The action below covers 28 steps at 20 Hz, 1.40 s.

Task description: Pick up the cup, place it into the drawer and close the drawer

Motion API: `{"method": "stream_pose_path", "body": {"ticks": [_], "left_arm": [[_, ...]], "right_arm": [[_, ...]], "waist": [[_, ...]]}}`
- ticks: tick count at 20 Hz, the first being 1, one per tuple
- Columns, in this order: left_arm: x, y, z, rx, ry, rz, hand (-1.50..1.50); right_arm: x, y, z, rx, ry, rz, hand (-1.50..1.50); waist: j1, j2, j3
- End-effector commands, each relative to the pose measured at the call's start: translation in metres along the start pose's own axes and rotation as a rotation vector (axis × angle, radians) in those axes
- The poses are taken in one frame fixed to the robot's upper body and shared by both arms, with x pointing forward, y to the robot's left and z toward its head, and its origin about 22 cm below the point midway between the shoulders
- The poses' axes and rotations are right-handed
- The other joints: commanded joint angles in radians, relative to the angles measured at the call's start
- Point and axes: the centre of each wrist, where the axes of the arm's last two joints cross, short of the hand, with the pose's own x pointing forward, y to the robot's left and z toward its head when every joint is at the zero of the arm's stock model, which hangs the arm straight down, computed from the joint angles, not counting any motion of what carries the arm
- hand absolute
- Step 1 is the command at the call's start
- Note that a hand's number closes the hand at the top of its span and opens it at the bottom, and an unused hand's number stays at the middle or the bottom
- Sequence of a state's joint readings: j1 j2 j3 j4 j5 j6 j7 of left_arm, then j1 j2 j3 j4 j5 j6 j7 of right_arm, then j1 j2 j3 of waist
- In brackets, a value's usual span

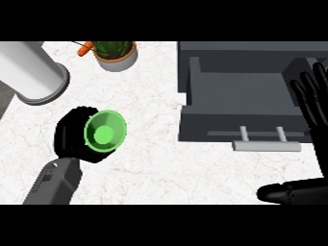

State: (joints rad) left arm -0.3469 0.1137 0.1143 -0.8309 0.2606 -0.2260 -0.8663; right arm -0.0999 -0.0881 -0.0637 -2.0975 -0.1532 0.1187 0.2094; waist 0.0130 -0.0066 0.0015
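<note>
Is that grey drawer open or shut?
Open: the drawer is pulled out from its cabinet, its bare inside showing, handle toward the robot.

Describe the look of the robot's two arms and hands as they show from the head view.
The left forearm is a grey, boxy shell with darker panel seams and small dark marks, ending in a black left hand. The right hand is glossy black throughout, with long segmented fingers and a thick rounded thumb; its forearm is out of view. No cables, sleeves or printed markings show.
</note>
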Motion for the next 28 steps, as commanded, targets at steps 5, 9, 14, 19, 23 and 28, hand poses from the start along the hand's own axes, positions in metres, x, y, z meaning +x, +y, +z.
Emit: {"method": "stream_pose_path", "body": {"ticks": [5, 9, 14, 19, 23, 28], "left_arm": [[0.063, -0.065, -0.046, -0.106, -0.029, 0.091, 1.5], [0.083, -0.099, -0.073, -0.11, -0.054, 0.082, 1.5], [0.112, -0.14, -0.106, -0.14, -0.06, 0.076, 1.5], [0.146, -0.149, -0.149, -0.15, -0.055, 0.04, 1.5], [0.126, -0.184, -0.155, -0.154, -0.067, -0.032, 1.5], [0.143, -0.204, -0.181, -0.185, -0.031, -0.054, 1.5]], "right_arm": [[0.006, -0.003, -0.007, -0.008, 0.011, -0.004, -1.5], [0.007, 0.011, 0.009, 0.014, -0.014, -0.001, -1.5], [-0.01, 0.001, -0.003, 0.016, 0.0, 0.005, -1.5], [-0.01, -0.006, 0.004, -0.004, -0.007, 0.012, -1.5], [-0.003, -0.02, -0.012, -0.001, -0.016, 0.01, -1.5], [-0.007, -0.015, 0.025, 0.016, -0.011, -0.002, -1.5]], "waist": [[-0.001, 0.0, 0.0], [-0.014, 0.004, -0.001], [-0.014, 0.006, -0.001], [-0.017, 0.006, -0.001], [-0.022, 0.008, -0.001], [-0.028, 0.006, -0.001]]}}
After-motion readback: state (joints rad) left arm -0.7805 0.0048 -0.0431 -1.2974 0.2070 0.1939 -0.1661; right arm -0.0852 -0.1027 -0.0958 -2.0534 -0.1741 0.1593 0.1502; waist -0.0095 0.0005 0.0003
